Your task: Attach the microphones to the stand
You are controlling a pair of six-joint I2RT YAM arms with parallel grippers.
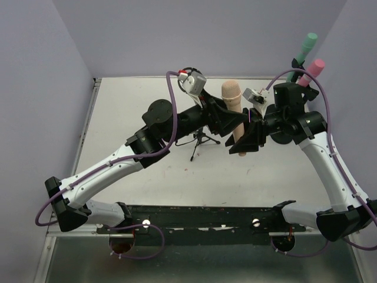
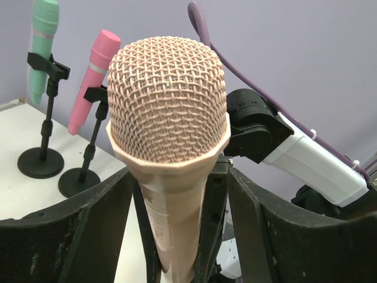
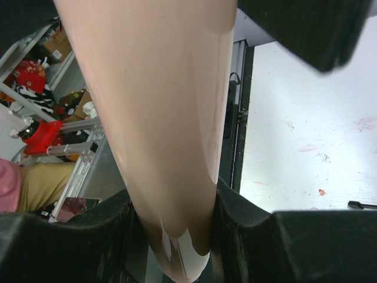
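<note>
The peach microphone (image 1: pixel 234 112) hangs above the table, head up. My right gripper (image 1: pixel 245 140) is shut on its lower handle; in the right wrist view the black fingers (image 3: pixel 247 224) press both sides of the handle (image 3: pixel 159 118). My left gripper (image 1: pixel 226 121) straddles the microphone just below the mesh head (image 2: pixel 168 100), open, with a gap on each side of its fingers (image 2: pixel 65 236). A small black tripod stand (image 1: pixel 200 141) sits on the table under the left arm. The green microphone (image 1: pixel 307 43) and the pink microphone (image 1: pixel 314 69) are clipped in stands at the far right.
The round-base stands (image 2: pixel 40 162) holding the green microphone (image 2: pixel 44 35) and the pink microphone (image 2: pixel 94 71) are by the back right wall. Purple walls close three sides of the white table (image 1: pixel 147 177). A purple cable (image 1: pixel 171 112) loops over the left arm.
</note>
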